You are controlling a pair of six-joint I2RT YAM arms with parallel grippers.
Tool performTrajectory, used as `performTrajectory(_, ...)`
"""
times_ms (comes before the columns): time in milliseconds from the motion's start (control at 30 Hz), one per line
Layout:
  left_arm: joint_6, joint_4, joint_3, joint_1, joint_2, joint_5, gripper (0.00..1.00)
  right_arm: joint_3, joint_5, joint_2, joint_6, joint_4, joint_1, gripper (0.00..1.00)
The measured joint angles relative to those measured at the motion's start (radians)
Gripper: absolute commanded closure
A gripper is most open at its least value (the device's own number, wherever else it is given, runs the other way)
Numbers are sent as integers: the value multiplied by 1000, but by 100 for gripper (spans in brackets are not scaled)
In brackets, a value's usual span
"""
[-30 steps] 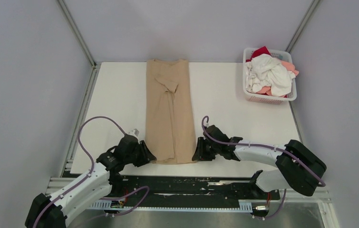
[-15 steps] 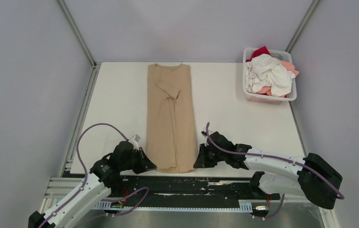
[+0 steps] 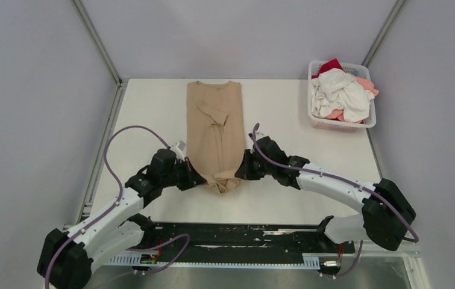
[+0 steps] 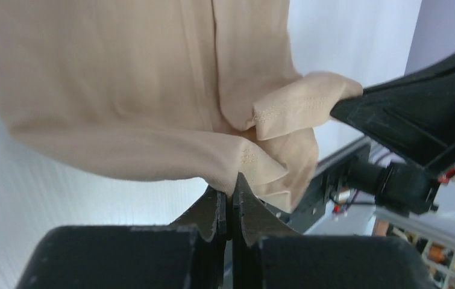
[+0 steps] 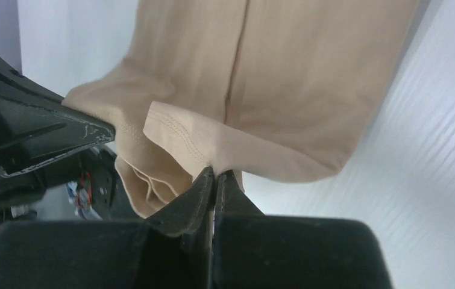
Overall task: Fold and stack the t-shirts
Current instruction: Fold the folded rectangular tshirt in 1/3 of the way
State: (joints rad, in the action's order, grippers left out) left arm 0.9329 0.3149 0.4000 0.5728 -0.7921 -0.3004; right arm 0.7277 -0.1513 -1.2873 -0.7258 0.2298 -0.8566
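Observation:
A tan t-shirt [image 3: 216, 123], folded into a long strip, lies down the middle of the white table [image 3: 146, 120]. Its near end is lifted off the table and sags between my two grippers. My left gripper [image 3: 199, 179] is shut on the hem's left corner, which shows pinched in the left wrist view as the tan t-shirt [image 4: 152, 90] above the left gripper [image 4: 232, 180]. My right gripper [image 3: 241, 171] is shut on the right corner, seen in the right wrist view as the tan t-shirt [image 5: 285, 78] over the right gripper [image 5: 214, 174]. More t-shirts [image 3: 339, 93], white, coral and red, fill the basket.
A white lattice basket [image 3: 342, 123] stands at the back right of the table. Grey walls close in on the left, right and back. A black rail [image 3: 243, 238] runs along the near edge, below the table.
Both grippers closed on the tan shirt's near hem corners at the table's front edge, then lifted it and carried it away from that edge, so the near end now bunches up.

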Motion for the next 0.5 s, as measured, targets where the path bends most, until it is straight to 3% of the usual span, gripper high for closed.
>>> performTrajectory(267, -79, -94, 236, -225, -305, 57, 100, 286, 80, -213, 59, -10, 143, 100)
performTrajectory(500, -122, -135, 419, -323, -536, 71, 100, 455, 98, -402, 105, -11, 255, 100)
